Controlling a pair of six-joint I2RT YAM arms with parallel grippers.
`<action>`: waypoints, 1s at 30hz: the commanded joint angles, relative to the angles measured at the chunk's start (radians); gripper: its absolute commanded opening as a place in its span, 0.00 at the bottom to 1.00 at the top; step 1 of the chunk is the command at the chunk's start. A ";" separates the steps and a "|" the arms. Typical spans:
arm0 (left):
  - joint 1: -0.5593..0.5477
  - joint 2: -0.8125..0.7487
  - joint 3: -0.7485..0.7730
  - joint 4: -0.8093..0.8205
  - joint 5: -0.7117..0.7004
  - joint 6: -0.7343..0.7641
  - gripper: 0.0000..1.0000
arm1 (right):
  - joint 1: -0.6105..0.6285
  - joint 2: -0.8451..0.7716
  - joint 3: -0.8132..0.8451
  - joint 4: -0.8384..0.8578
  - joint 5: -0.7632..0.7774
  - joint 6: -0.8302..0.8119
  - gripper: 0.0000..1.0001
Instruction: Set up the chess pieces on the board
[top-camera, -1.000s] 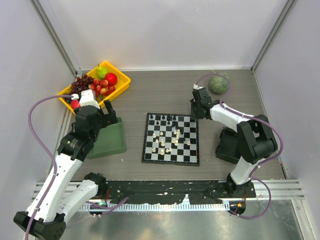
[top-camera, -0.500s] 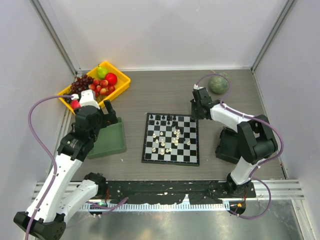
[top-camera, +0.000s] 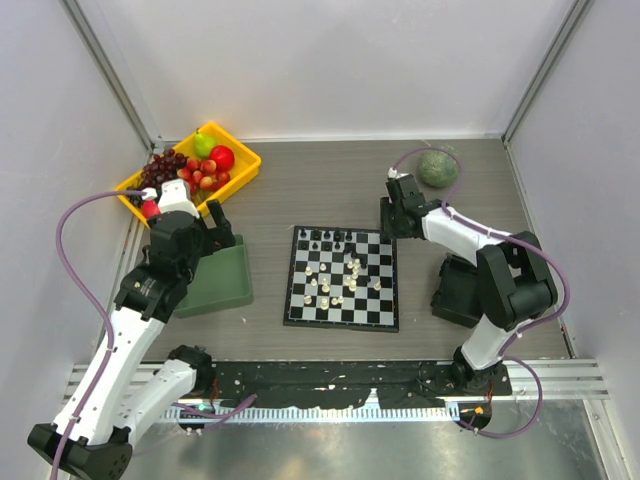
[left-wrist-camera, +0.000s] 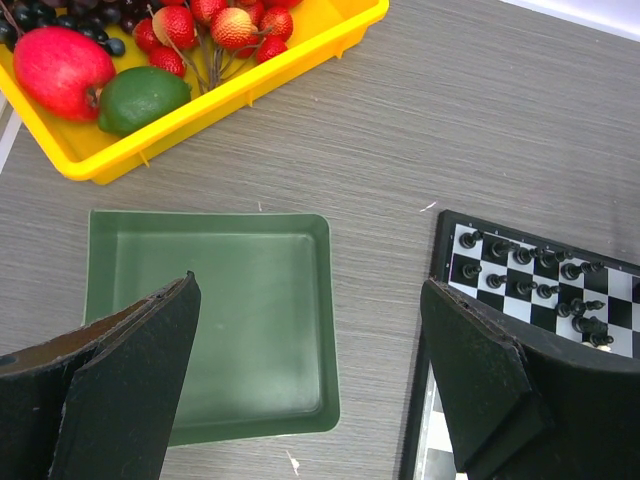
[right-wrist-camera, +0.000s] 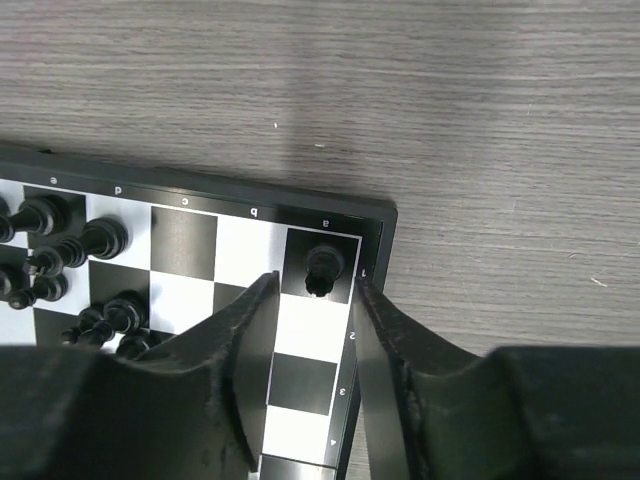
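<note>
Table (top-camera: 320, 190): board (top-camera: 365, 310), yellow bin (left-wrist-camera: 325, 22), green tray (left-wrist-camera: 250, 300).

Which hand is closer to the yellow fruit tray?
Left. The left hand hovers over the green tray beside the yellow fruit tray; the right hand is across at the chessboard.

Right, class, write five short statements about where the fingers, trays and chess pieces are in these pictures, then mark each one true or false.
1. The left fingers are spread wide above the green tray. True.
2. The fruit lies in the green tray. False: it lies in the yellow tray.
3. A black piece stands on a corner square of the board. True.
4. The right fingers are shut on a white piece. False: they are apart with nothing between them, and the black piece stands just past their tips.
5. The round green object sits on the board. False: it sits on the table, beyond the board's far right corner.
</note>
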 joint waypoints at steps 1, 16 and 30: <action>0.007 -0.007 -0.001 0.034 0.009 0.009 1.00 | -0.002 -0.092 0.041 0.002 0.004 -0.011 0.45; 0.013 0.001 -0.007 0.041 0.017 0.006 1.00 | 0.111 -0.234 -0.019 -0.051 -0.082 -0.027 0.42; 0.015 0.010 -0.007 0.044 0.015 0.006 0.99 | 0.220 -0.092 0.027 -0.041 -0.093 -0.007 0.38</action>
